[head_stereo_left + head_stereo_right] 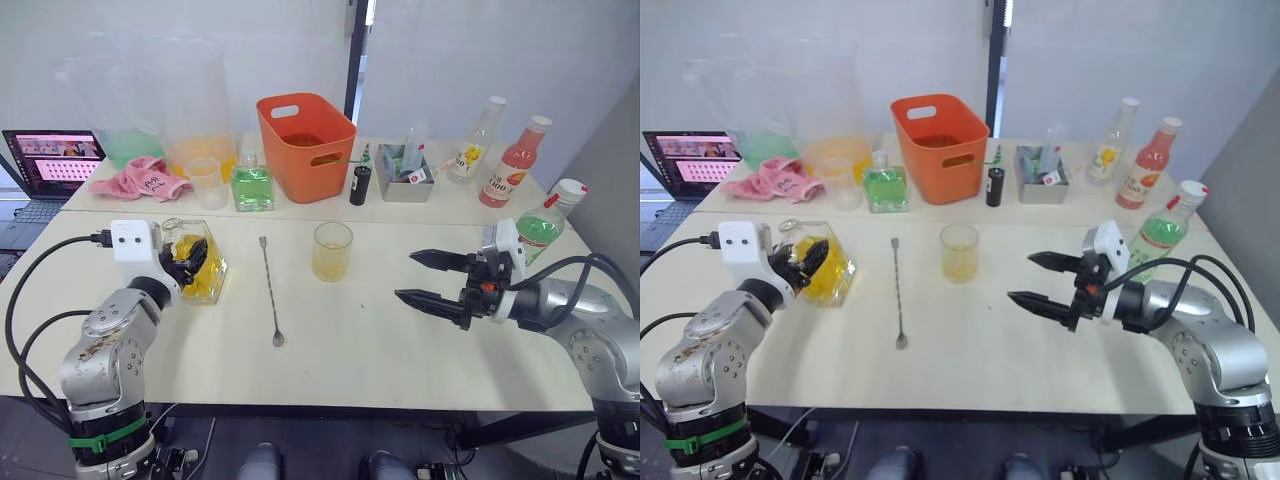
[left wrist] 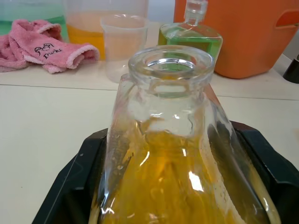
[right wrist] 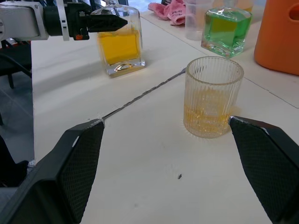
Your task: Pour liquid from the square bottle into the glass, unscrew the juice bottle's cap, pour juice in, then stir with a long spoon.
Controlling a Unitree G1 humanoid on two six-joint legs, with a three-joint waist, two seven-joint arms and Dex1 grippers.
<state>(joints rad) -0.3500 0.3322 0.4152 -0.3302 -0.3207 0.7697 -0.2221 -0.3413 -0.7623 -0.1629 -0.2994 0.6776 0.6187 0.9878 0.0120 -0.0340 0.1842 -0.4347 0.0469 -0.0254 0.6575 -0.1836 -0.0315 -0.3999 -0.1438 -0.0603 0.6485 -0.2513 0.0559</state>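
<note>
The square bottle (image 1: 203,265) of yellow liquid stands upright on the table at the left, its neck (image 2: 170,70) uncapped. My left gripper (image 1: 188,262) is shut on its upper part. The ribbed glass (image 1: 332,250) stands mid-table with a little amber liquid in it. The long spoon (image 1: 269,290) lies flat between the bottle and the glass. My right gripper (image 1: 406,276) hovers open to the right of the glass, pointing at it and holding nothing. Three capped juice bottles stand at the right: green (image 1: 545,222), pink (image 1: 515,160) and clear (image 1: 475,140).
On the back table are an orange basket (image 1: 305,145), a green square bottle (image 1: 252,185), a plastic cup (image 1: 205,180), a pink cloth (image 1: 140,178), large pitchers (image 1: 195,110), a small black bottle (image 1: 360,185) and a grey tray (image 1: 405,172). A laptop (image 1: 55,160) sits far left.
</note>
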